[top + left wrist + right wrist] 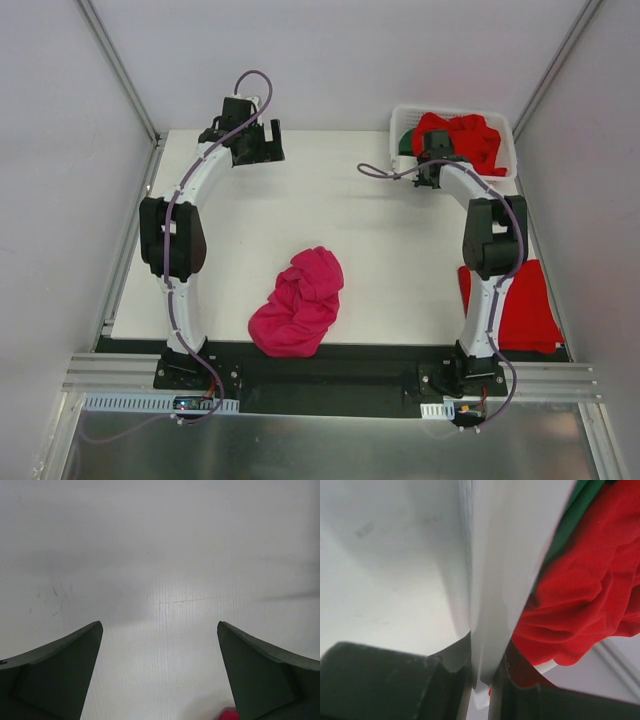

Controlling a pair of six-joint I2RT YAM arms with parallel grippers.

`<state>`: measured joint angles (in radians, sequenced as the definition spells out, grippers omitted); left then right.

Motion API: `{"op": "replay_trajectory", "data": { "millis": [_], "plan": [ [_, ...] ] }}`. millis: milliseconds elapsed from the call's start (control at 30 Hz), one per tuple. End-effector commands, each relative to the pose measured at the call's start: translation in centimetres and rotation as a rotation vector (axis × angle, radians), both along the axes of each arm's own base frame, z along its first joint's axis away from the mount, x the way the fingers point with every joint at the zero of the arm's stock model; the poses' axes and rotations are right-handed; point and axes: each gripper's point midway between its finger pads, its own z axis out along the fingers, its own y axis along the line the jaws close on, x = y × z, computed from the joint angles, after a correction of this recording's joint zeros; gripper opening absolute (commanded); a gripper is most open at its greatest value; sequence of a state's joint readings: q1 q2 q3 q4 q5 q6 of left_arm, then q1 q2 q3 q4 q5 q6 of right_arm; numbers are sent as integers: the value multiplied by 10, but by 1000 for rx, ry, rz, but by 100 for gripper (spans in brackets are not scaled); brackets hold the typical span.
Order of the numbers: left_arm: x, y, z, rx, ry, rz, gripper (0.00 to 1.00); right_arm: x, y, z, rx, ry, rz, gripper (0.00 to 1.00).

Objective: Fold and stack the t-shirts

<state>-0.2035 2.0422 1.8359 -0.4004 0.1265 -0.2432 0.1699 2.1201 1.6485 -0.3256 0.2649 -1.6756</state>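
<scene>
Top view: right gripper (pixel 432 172) at the white basket's (pixel 503 150) lower-left rim, arm stretched up-frame. Red t-shirt (pixel 465 135) heaped inside, just upper right of it; dark green t-shirt (pixel 405 143) alongside. Magenta t-shirt (pixel 300 305) crumpled lower centre, well apart.
Left wrist: left gripper (pixel 160 640) spread wide, holding nothing, over bare table (pixel 160 555).
Right wrist: jaws clenched on the basket wall; red cloth just right.

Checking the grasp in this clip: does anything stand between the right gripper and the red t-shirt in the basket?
Yes. The wall of the white basket runs between the fingers of the right gripper, which are closed on it. The red t-shirt lies just beyond, inside the basket against that wall.
</scene>
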Motion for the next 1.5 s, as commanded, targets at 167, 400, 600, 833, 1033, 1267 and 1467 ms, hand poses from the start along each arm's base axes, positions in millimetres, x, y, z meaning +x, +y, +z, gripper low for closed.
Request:
{"op": "replay_trajectory", "data": {
  "millis": [167, 400, 600, 833, 1033, 1267, 1467],
  "plan": [
    [3, -2, 21, 31, -34, -35, 99, 9, -62, 29, -27, -105, -161, 1],
    [4, -2, 20, 31, -33, -33, 99, 9, -48, 62, -102, -288, -296, 96],
    [7, -5, 22, 9, -34, -24, 99, 0, -38, 153, 179, -804, -921, 96],
    [7, -7, 13, -3, -11, -26, 99, -83, 3, 64, 896, -341, -1435, 96],
    [8, -7, 13, -1, -13, -24, 99, -105, -8, 59, 894, -390, -1468, 96],
    [6, -8, 17, -6, -17, -28, 99, -110, 0, 32, 1015, -309, -1613, 96],
    [4, -6, 15, 0, -12, -27, 99, -104, 9, 15, 1141, -201, -1749, 96]
  ]
}}
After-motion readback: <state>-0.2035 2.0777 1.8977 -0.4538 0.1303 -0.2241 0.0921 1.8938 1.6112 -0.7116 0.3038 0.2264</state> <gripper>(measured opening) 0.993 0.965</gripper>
